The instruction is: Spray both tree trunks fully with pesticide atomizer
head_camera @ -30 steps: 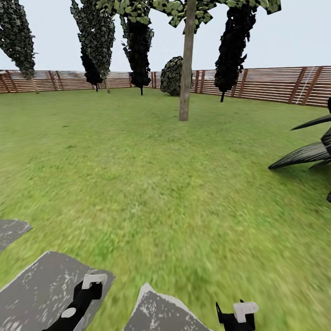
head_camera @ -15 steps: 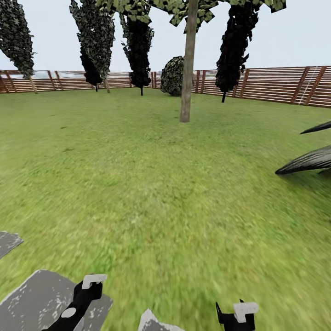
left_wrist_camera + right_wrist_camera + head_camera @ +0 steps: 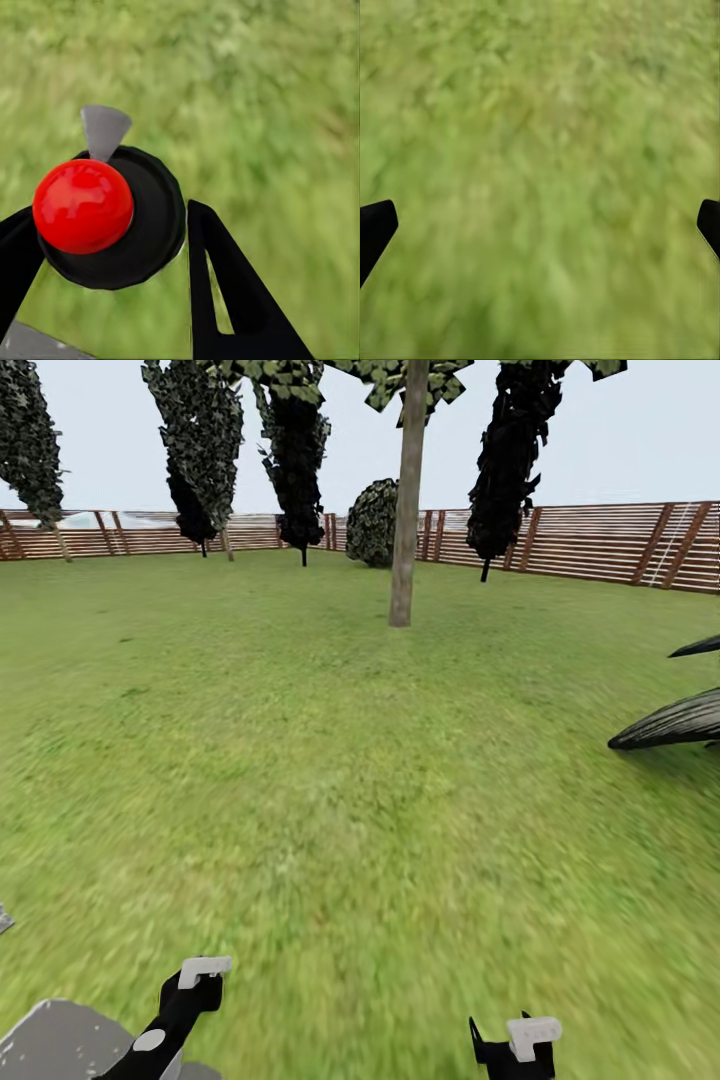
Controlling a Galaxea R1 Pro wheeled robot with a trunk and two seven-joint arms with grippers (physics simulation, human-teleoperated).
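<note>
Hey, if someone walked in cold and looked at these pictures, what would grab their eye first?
Probably the pale tree trunk standing alone mid-lawn, ahead of the slatted fence. Next, the red ball on a black disc between the left gripper fingers in the wrist view. Dark striped leaves poke in at the head view's right edge.
</note>
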